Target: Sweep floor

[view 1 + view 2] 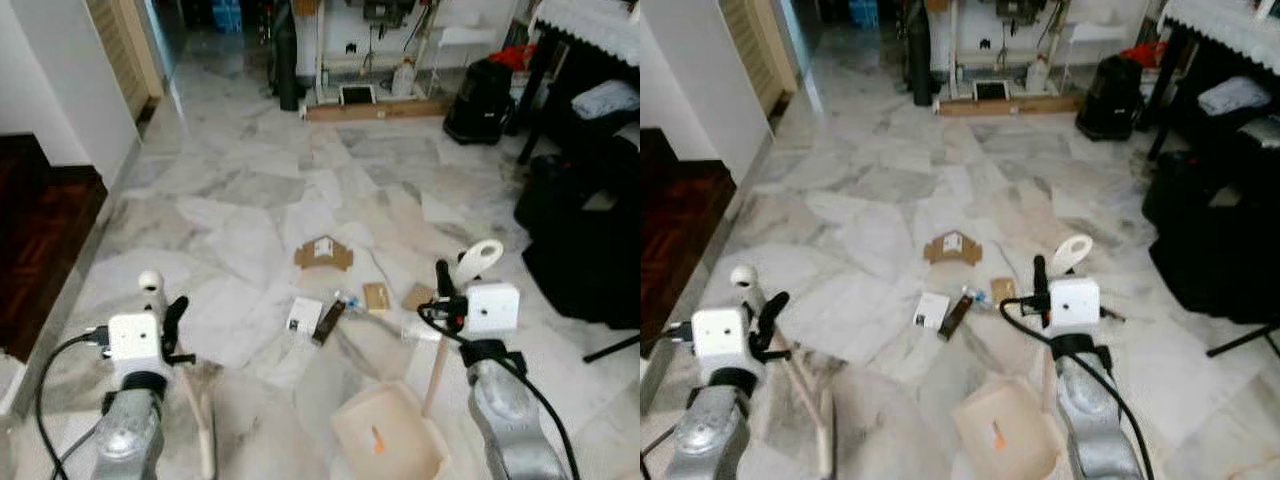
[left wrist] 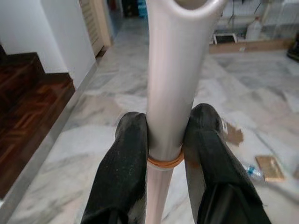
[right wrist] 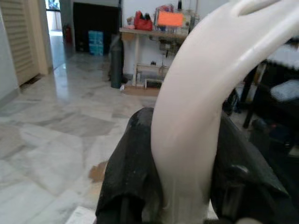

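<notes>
My left gripper (image 1: 172, 326) is shut on the white broom handle (image 2: 174, 70), whose stick slants down to the floor (image 1: 198, 415). My right gripper (image 1: 446, 292) is shut on the cream dustpan handle (image 3: 201, 84). The cream dustpan (image 1: 388, 436) rests on the marble floor between my arms, with a small orange mark inside it. Litter lies just beyond the pan: a folded cardboard piece (image 1: 322, 254), a white card (image 1: 304, 314), a dark bar (image 1: 328, 322), a small plastic bottle (image 1: 351, 302) and two brown scraps (image 1: 377, 296).
A dark wooden step (image 1: 40, 230) rises at the left. Black bags and furniture (image 1: 585, 230) crowd the right side. A black bag (image 1: 478, 100) and a wooden plank (image 1: 375, 108) lie at the far wall. Open marble floor (image 1: 250, 170) stretches ahead.
</notes>
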`<state>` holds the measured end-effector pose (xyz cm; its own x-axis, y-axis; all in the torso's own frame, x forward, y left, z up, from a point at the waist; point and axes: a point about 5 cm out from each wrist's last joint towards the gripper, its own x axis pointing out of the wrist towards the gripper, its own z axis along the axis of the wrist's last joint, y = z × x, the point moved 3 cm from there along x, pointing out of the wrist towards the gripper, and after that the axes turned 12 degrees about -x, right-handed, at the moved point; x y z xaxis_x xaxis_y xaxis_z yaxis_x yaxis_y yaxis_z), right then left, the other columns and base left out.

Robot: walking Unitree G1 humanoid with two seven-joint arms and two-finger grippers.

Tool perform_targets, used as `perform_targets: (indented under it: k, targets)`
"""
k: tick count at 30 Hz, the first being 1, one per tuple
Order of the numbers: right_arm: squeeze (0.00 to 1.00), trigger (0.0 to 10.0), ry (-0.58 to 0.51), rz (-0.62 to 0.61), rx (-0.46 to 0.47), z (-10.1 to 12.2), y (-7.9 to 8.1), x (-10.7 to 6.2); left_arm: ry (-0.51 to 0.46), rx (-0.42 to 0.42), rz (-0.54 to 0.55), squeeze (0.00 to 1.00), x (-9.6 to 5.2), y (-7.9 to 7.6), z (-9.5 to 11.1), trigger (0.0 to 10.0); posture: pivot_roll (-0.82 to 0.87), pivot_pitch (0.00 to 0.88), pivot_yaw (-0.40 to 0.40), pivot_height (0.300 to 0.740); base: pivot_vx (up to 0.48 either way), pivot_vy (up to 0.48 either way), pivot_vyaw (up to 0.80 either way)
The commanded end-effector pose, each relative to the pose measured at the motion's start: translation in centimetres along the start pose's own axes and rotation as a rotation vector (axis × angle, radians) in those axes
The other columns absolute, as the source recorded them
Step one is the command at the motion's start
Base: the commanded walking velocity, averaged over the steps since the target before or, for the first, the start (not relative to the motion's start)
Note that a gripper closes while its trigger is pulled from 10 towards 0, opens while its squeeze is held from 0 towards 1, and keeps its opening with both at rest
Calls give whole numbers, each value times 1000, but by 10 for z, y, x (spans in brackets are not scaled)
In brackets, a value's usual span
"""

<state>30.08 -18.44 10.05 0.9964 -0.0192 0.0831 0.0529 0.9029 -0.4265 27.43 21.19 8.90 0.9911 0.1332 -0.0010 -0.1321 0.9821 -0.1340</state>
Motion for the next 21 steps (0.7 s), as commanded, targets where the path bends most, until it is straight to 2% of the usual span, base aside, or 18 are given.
perform_targets:
  k: [1, 4, 21]
  targets:
    - [0, 10000, -59, -1, -7, 16, 1, 6, -54, 4, -3, 0, 2, 3, 13, 10000, -87, 25, 0, 740, 349, 0, 0]
    - [0, 10000, -66, 27, -29, 17, 6, 6, -51, 6, -1, 0, 2, 3, 12, 10000, -86, 33, -1, 740, 350, 0, 0]
    - [0, 10000, -63, 28, -3, 18, 8, 7, -59, 6, 11, 0, 4, 5, 14, 10000, -81, 53, -2, 740, 351, 0, 0]
